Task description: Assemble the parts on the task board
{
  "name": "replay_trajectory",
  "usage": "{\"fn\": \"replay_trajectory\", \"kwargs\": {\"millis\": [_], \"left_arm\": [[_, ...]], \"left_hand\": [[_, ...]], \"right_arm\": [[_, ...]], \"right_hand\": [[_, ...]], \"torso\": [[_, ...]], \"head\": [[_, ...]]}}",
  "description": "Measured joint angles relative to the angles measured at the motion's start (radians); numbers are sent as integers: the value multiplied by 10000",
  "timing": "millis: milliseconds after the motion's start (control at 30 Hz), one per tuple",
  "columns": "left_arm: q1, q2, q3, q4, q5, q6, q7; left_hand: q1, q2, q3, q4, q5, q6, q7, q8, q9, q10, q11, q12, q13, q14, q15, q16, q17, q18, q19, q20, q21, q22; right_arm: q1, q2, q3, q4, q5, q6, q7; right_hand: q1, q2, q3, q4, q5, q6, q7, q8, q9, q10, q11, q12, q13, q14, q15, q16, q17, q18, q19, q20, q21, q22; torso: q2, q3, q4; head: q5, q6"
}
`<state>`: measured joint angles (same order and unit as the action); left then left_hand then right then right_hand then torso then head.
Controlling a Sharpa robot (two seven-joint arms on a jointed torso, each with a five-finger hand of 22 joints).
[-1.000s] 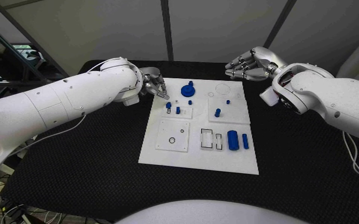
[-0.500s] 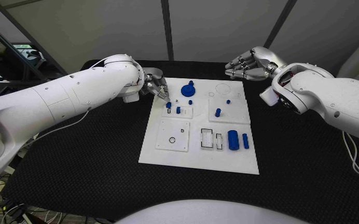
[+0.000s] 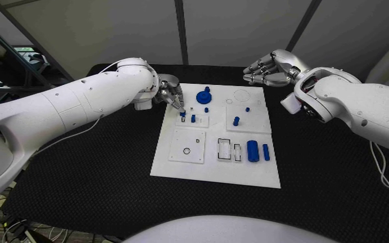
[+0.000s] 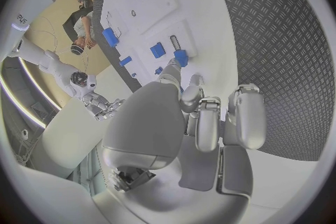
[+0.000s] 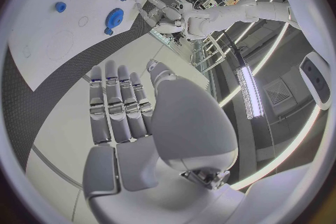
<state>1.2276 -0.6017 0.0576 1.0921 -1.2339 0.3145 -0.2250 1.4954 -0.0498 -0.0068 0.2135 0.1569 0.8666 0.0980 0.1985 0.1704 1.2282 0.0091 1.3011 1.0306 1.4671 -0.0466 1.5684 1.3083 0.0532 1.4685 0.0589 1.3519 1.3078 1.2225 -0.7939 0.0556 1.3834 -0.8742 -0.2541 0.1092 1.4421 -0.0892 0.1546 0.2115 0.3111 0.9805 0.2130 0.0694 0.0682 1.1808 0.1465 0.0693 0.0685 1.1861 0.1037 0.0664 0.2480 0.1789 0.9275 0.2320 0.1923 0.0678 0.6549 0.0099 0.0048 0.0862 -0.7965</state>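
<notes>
Head view carries no readable writing on the white board [image 3: 243, 175] or on the blue parts. That board lies in the middle of the black table [image 3: 89, 187], and the left hand [image 3: 170, 93] sits at its ten o'clock corner, fingertips lowered onto a small blue peg [image 3: 183, 115] that stands next to a second peg [image 3: 193, 118] on a raised oblong plate. From the wrist camera the peg [image 4: 181, 57] lies right at the tip of the outstretched finger [image 4: 170, 75], touching it, while the other fingers are curled back beside the palm; whether the peg is truly pinched or only pressed I cannot tell. A blue gear [image 3: 203, 98] sits at twelve o'clock on the board, another peg [image 3: 236, 122] near its centre, and a fat cylinder [image 3: 252, 151] with a thin bar [image 3: 266, 153] beside it at four o'clock. The right hand [image 3: 269, 70] hovers off the board's one o'clock corner, fingers loosely bent, holding nothing. Compared with a second ago, the left hand has barely moved, its fingertips already over the peg then; the right hand has not moved.
</notes>
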Motion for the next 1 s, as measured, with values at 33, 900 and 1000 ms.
{"fn": "replay_trajectory", "kwargs": {"millis": [33, 900, 1000], "left_arm": [[0, 22, -4, -9, -8, 53, 10], [36, 166, -97, -149, -82, 532, 150], [39, 181, -99, -159, -91, 541, 158]], "left_hand": [[0, 0, 0, 0, 0, 0, 0, 0, -6, 0, 0, 0, 0, 0, 0, 0, 0, 0, 0, 0, 18, 0], [264, 266, 207, -262, 1, 378, -17, -158, -161, 0, -1, -48, -24, -1, 3, 0, -1, -1, -37, -35, 58, -2], [290, 292, 207, -262, 1, 378, -16, -159, -177, 0, -1, -47, -25, -1, 4, 0, -2, -1, -37, -35, 58, -2]], "right_arm": [[0, 2, 0, 0, 0, 0, 0], [0, 8, 0, 4, 0, 8, -28], [0, 12, 0, 4, 0, 9, -30]], "right_hand": [[0, 0, 0, 0, 0, 0, 0, 0, 0, 0, 0, 0, 0, 0, 0, 0, 0, 0, 0, 0, 0, 0], [0, 0, 27, -27, -1, 0, 0, 0, 0, 0, 0, 0, 2, 0, 0, 0, -7, 0, 39, 39, 0, 1], [0, 0, 27, -27, -1, 0, 0, 0, 0, 0, 0, 0, 2, 0, 0, 0, -7, 1, 39, 39, 0, 1]], "torso": [[-1, 0, 0], [-10, 2, 3], [-10, 1, 7]], "head": [[0, -1], [-19, -43], [-19, -43]]}}
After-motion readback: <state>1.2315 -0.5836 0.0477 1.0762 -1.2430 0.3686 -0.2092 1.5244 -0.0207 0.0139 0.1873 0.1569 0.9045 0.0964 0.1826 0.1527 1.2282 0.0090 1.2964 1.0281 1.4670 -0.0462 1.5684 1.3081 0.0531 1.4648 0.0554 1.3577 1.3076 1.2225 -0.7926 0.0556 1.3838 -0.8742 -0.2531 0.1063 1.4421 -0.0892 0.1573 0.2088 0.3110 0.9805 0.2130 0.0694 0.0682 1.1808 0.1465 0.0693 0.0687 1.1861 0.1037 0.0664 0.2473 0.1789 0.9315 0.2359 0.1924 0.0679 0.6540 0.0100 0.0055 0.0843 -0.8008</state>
